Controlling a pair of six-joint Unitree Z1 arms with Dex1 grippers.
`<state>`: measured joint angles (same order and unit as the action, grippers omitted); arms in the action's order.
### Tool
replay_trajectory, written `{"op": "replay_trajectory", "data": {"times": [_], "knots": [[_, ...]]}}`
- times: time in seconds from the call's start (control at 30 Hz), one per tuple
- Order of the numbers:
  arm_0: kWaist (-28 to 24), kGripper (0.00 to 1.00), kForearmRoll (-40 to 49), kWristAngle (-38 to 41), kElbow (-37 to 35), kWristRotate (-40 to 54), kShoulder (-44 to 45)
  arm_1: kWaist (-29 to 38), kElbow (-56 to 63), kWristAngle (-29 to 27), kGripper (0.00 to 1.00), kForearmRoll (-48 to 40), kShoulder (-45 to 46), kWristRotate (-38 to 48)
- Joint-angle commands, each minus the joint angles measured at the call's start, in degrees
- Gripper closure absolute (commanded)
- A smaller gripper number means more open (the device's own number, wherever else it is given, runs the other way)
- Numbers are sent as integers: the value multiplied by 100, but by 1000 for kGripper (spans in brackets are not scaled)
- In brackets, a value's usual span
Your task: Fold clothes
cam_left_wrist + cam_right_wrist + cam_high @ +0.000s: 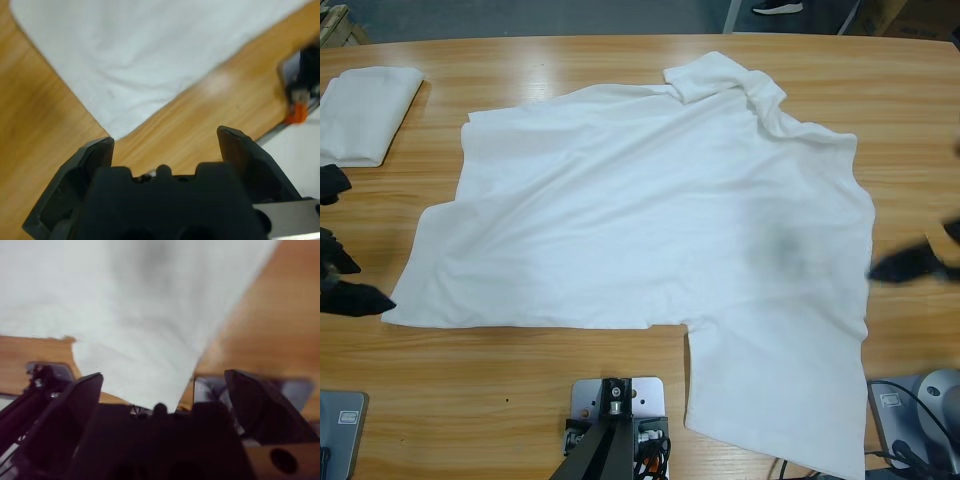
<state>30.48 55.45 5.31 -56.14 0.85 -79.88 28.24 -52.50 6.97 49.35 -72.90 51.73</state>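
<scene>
Between my two claws the white T-shirt (pixel 650 240) lies spread on the desk (pixel 520 400), rumpled at its collar. My left claw (pixel 165 142) is released, empty, just off the shirt's corner. My right claw (pixel 162 382) is released too, beside the opposite hem. Beyond the left claw sits a folded white garment (pixel 365 112).

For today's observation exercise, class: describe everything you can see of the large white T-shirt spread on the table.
The T-shirt is plain white, thin, soft-looking fabric without print, spread mostly flat on the wooden table. It lies askew, its top edge bunched and folded over toward the far side, one long section reaching the near edge. Shallow wrinkles and a grey shadow mark it. The left claw, open, sits just off its near-left corner; the right claw, open, sits at its right edge. Neither holds it.
</scene>
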Motion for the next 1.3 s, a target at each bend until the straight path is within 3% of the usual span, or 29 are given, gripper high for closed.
{"op": "replay_trajectory", "data": {"times": [0.03,0.2,0.4,0.47,0.57,0.67,0.77,1.03,1.3], "knots": [[-47,199,480,267,-55,2183,-367,889,1484,13,59,-316,1888,1985],[-51,119,642,-63,68,3355,-689,1502,1799,117,58,-780,1997,2875],[-49,115,640,-135,61,3464,-854,3612,1839,-1054,55,-1499,584,4704],[-47,115,637,-139,112,3547,-831,3984,1846,-1318,59,-1488,371,5038],[-47,115,633,-190,122,3615,-911,4266,1843,-1426,55,-1388,286,5631],[-40,35,633,-215,98,3754,-1025,5037,1848,-1460,59,-1349,47,6821],[-33,32,621,-215,105,3840,-1123,5572,1848,-1479,59,-1420,-155,7636],[25,32,568,-512,142,3819,-1635,6236,1969,-1439,75,-2035,-847,8675],[-743,36,519,-359,300,3672,-1628,7032,2296,-1376,93,-2223,-955,9612]]}}
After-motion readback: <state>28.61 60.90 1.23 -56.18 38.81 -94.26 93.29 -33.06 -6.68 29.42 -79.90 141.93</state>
